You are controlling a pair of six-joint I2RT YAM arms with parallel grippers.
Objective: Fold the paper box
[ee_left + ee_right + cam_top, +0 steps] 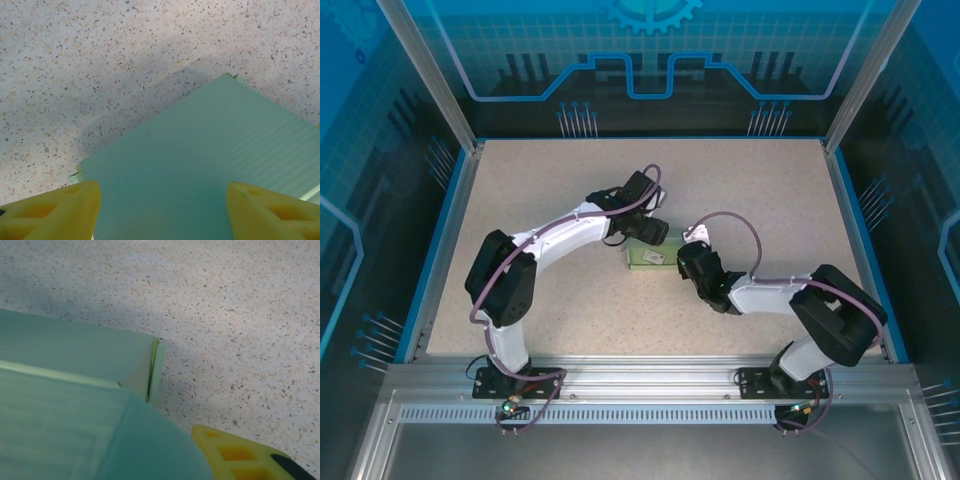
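We see the pale green thin-card paper box [642, 258] lying flat near the middle of the speckled beige bench [540, 200], between the two hands. The left hand [162, 220] hangs over the box's broad top face, its yellow fingers [55, 212] spread wide and gripping nothing. The right hand [683, 259] sits at the box's right end. One yellow finger [240, 455] shows just beside a corner with a slightly gaping flap, and we cannot tell how far this hand is open.
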